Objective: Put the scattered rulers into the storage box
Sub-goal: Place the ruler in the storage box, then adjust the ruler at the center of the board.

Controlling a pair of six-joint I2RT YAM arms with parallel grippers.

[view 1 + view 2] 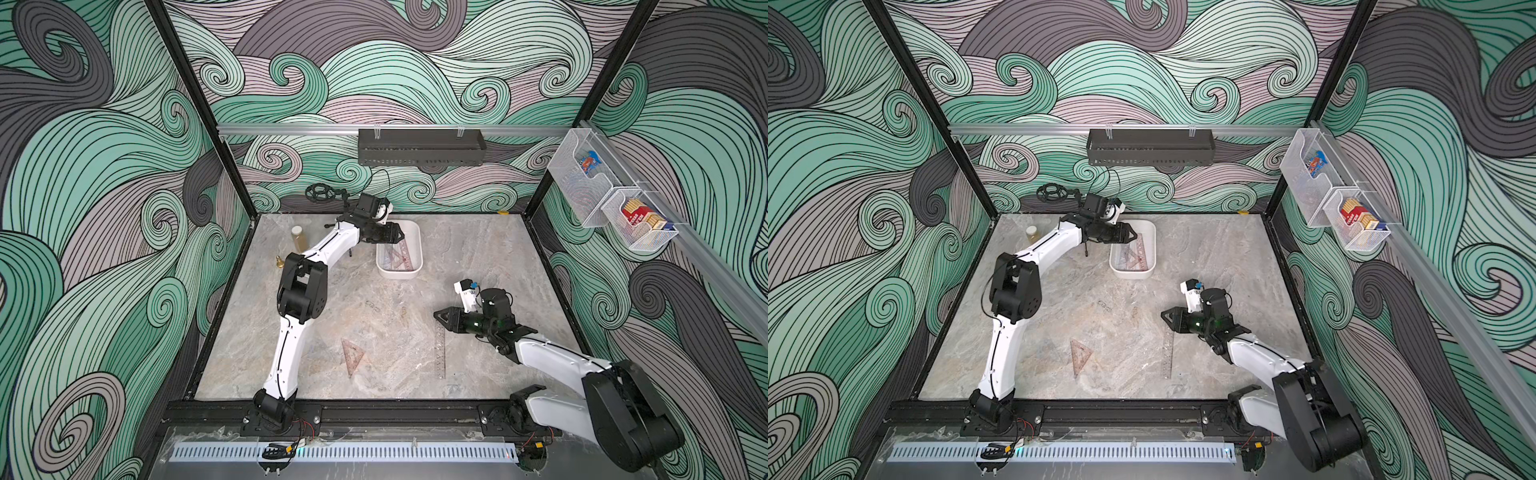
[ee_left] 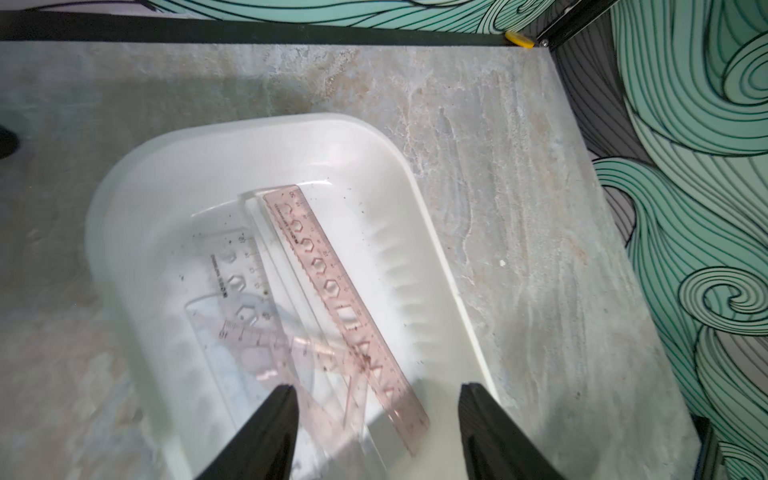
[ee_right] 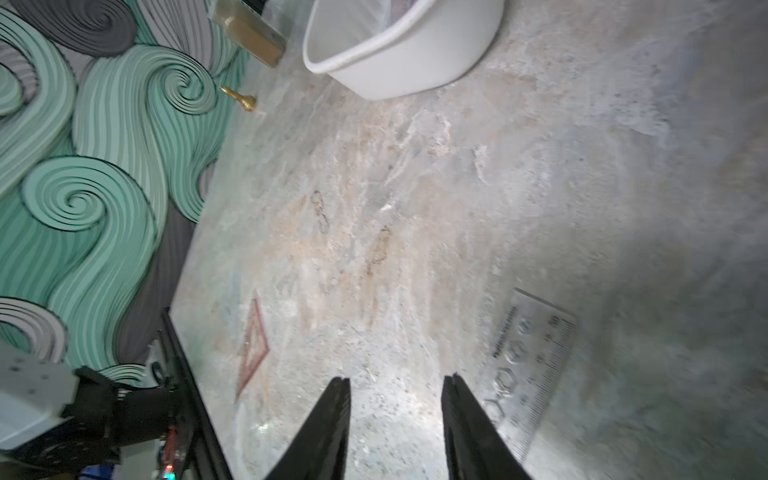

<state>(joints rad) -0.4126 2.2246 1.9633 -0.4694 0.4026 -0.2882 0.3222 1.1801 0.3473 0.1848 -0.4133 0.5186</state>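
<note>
Hovering over storage box (image 2: 174,166): left pincer (image 2: 378,385), parted.

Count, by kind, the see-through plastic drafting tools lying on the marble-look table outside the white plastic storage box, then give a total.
Pinkish-brown see-through triangular set square: 1
Clear see-through long straight ruler: 1
Total: 2
Tools already inside the white plastic storage box are not counted.
</note>
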